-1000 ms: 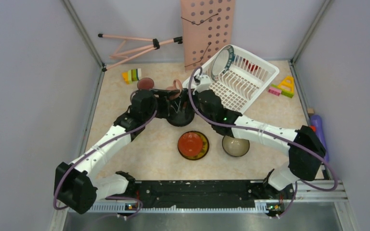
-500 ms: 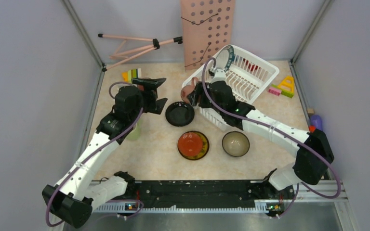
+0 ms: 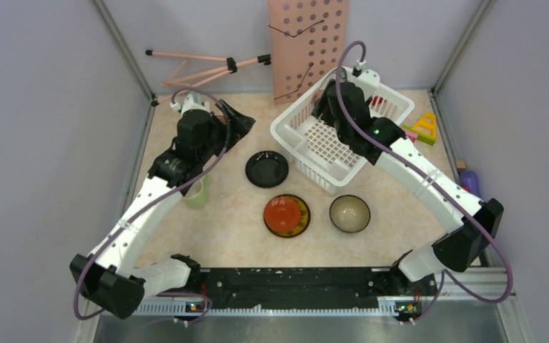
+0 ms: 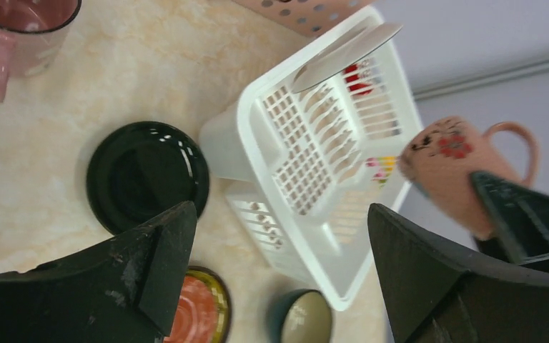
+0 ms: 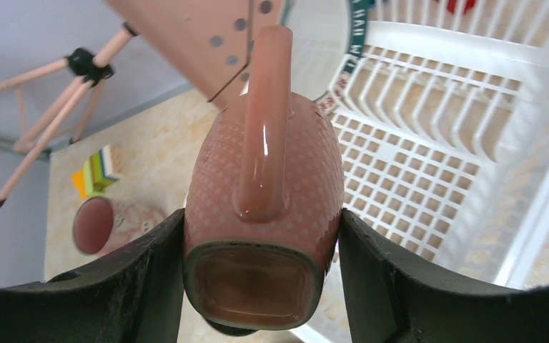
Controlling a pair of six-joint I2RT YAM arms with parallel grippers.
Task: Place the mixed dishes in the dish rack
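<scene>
The right hand (image 5: 261, 282) was clenched across the body of a pinkish cup (image 5: 218, 186), handle turned up toward the wrist camera. It held the cup in the air over the far end of the dish rack (image 3: 307, 143), not yet set down inside. The left hand (image 3: 234, 120) was spread wide and empty above the table (image 3: 221, 236), left of the rack. In the rack, a white plate with a dark patterned rim (image 4: 343, 46) stood on edge at the far end. Something red (image 4: 357, 71) showed beside it, too small to name. The rest lay outside on the table: a dark plate (image 3: 266, 169) just beside the rack's near corner, a red and yellow plate (image 3: 287, 216), a teal bowl (image 3: 349, 213), a light green mug (image 3: 197, 193) partly under the left arm, and a second pinkish cup (image 4: 14, 32). By that count the loading looked well short of halfway, with one cup about to go in and five pieces left to fetch.
</scene>
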